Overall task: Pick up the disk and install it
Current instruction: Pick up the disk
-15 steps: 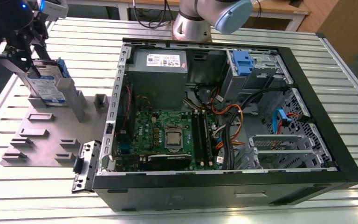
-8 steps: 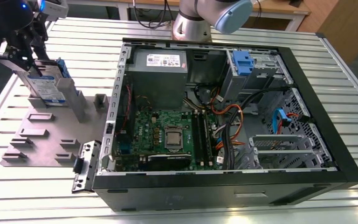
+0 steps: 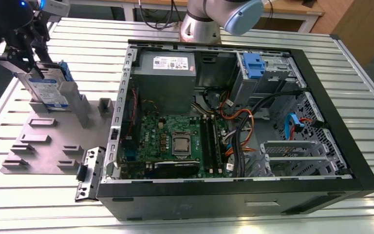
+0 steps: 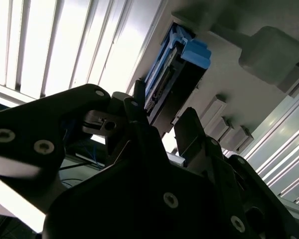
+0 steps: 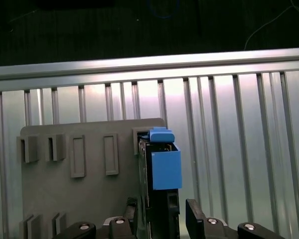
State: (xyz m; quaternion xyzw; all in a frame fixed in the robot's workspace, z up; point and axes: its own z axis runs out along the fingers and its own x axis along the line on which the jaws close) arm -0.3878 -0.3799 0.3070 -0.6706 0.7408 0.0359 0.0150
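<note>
Over at the exterior view's left, the gripper (image 3: 36, 68) hangs over the top edge of the disk (image 3: 49, 92), which stands on edge in a slot of the grey fixture plate (image 3: 41, 144), itself lying flat on the slatted metal table (image 3: 44, 195). Standing the drive upright like that seems sensible to me: it leaves both flat faces free for a grasp from above. In both wrist views the two black fingers (image 5: 193, 219) sit either side of the drive's body, with its blue end tab (image 5: 165, 167) jutting out beyond them. I read them as spread rather than clamped, since the second wrist view shows a sliver of light between one finger (image 4: 189, 124) and the drive's edge (image 4: 164, 79). So the disk looks seated in its holder, not lifted, and the pick-up stage looks barely begun. To the right of the plate lies the open computer case (image 3: 239, 200), on its side so that its inside faces up and can be reached from overhead. Inside I can see the grey power supply (image 3: 164, 73) at the back, the green motherboard (image 3: 174, 141) in the middle, and further right another blue-tabbed caddy (image 3: 252, 66) in its metal cage (image 3: 274, 73).
</note>
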